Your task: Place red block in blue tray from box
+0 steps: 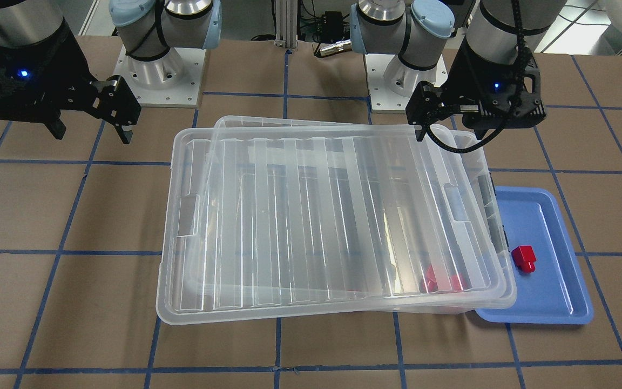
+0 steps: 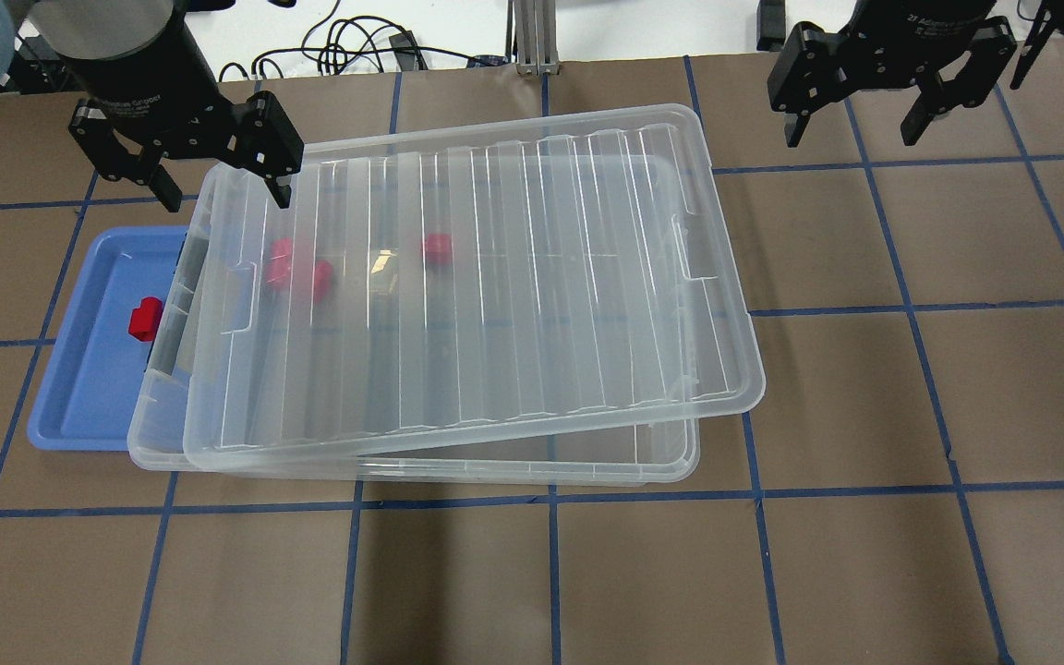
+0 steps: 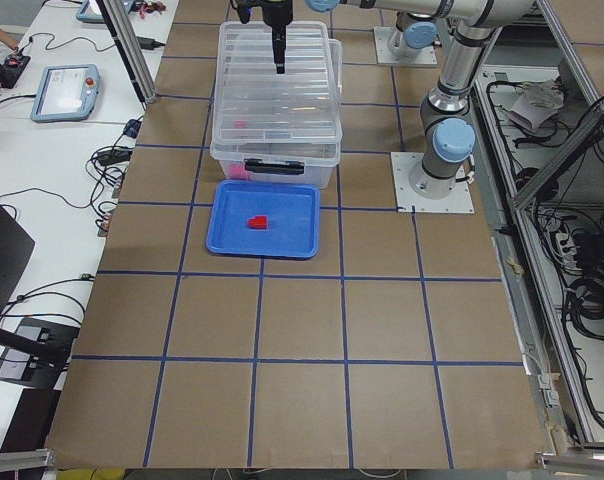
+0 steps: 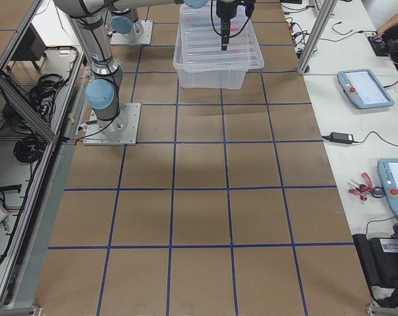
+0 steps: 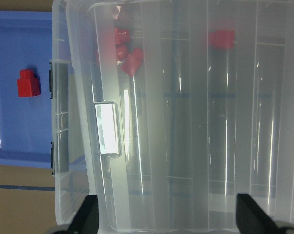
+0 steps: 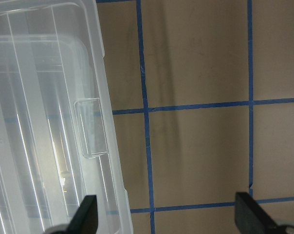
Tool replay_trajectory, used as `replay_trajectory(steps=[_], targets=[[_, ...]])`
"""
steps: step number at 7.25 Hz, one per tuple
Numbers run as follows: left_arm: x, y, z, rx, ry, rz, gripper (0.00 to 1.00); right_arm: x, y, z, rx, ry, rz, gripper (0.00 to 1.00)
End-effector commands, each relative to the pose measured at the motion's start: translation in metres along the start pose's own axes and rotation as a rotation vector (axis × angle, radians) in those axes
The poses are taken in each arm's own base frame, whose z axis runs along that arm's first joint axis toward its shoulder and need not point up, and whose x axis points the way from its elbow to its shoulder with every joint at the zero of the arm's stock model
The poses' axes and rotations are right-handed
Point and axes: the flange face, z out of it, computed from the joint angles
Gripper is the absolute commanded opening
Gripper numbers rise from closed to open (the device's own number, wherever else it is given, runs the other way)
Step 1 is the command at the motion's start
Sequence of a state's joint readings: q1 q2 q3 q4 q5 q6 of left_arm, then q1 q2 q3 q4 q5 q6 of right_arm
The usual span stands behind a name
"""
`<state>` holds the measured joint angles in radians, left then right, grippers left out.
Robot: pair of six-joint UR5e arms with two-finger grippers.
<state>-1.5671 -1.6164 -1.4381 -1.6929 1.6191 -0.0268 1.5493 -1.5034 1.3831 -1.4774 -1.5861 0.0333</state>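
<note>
A red block [image 1: 524, 257] lies in the blue tray [image 1: 548, 302], apart from both grippers; it also shows in the overhead view [image 2: 144, 317] and the left wrist view [image 5: 28, 87]. The clear box [image 2: 495, 471] stands beside the tray [image 2: 79, 369], with its ribbed lid [image 2: 458, 277] lying askew on top. Several other red blocks [image 2: 296, 272] show through the lid inside the box. My left gripper [image 2: 221, 194] is open and empty above the box's corner nearest the tray. My right gripper [image 2: 853, 129] is open and empty, off the box's other end.
Brown table cover with blue tape grid lines [image 2: 550, 573]. The two arm bases [image 1: 154, 70] stand at the table's robot side. The lid overhangs the box toward the right arm's side [image 6: 88, 126]. The box's dark latches [image 5: 52, 83] face the tray.
</note>
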Motion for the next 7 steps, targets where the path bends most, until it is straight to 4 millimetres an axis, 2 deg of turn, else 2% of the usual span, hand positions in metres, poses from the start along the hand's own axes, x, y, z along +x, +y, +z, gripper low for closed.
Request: replay_trajectory(steps=[1, 2, 5, 7], targets=[[-0.017, 0.003, 0.0, 0.019, 0.009, 0.02, 1.0, 0.0, 0.001, 0.0, 0.001, 0.0, -0.001, 1.0], [-0.027, 0.006, 0.0, 0.028, 0.014, 0.017, 1.0, 0.0, 0.001, 0.0, -0.001, 0.0, 0.0, 1.0], [-0.024, 0.024, 0.015, 0.002, 0.015, -0.019, 1.0, 0.0, 0.001, 0.0, -0.001, 0.002, 0.003, 1.0], [-0.024, 0.024, 0.015, 0.008, 0.015, -0.017, 1.0, 0.0, 0.001, 0.0, -0.001, 0.0, 0.002, 1.0]])
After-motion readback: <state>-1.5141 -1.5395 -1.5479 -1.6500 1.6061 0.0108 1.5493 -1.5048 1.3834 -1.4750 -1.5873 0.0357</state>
